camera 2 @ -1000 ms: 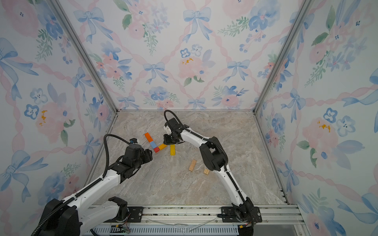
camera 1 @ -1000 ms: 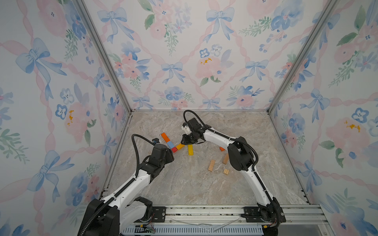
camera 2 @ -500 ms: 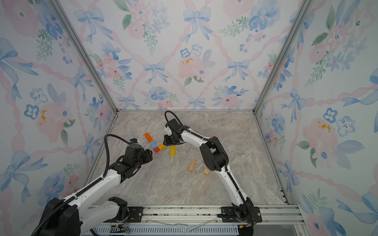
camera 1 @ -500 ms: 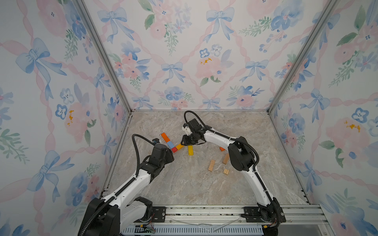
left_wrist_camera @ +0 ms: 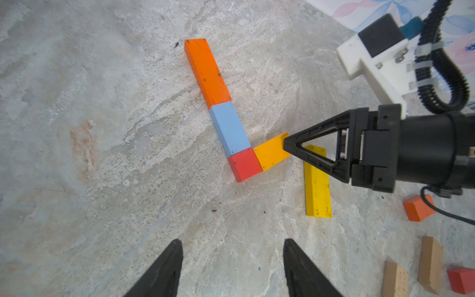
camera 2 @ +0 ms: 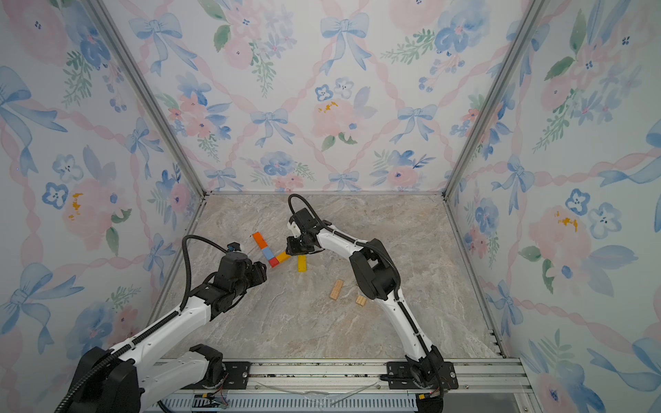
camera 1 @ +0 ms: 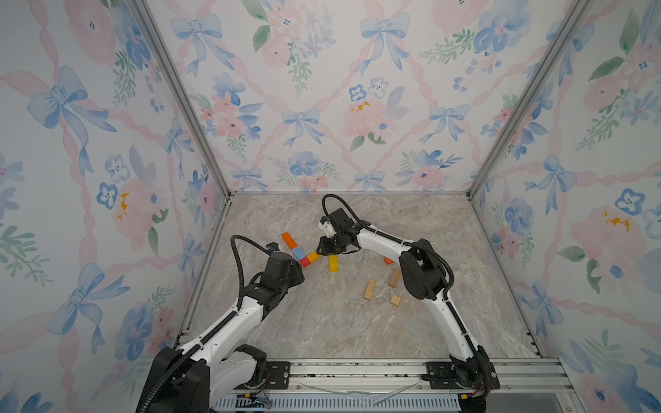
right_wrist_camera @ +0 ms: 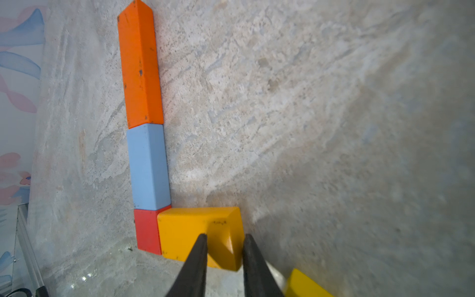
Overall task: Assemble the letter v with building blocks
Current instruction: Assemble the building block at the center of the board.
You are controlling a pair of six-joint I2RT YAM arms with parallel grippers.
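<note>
My left gripper [left_wrist_camera: 230,244] hovers just short of the small red wooden block [left_wrist_camera: 244,163], jaws spread, empty. My right gripper [right_wrist_camera: 224,236] sits at the amber wooden brick [left_wrist_camera: 270,151] touching the red block's side: jaws narrow, grip unclear. Beyond the red block, light-blue wooden brick [left_wrist_camera: 229,128], then long orange wooden brick [left_wrist_camera: 207,70], end to end.

Orange brick [left_wrist_camera: 207,72], blue brick [left_wrist_camera: 229,128], red brick [left_wrist_camera: 244,164], amber brick [left_wrist_camera: 271,151] — marbled floor [left_wrist_camera: 102,128].

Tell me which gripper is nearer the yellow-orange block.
Right. The right gripper is at the end of the yellow-orange block; the left gripper hangs apart, beyond the red block.
</note>
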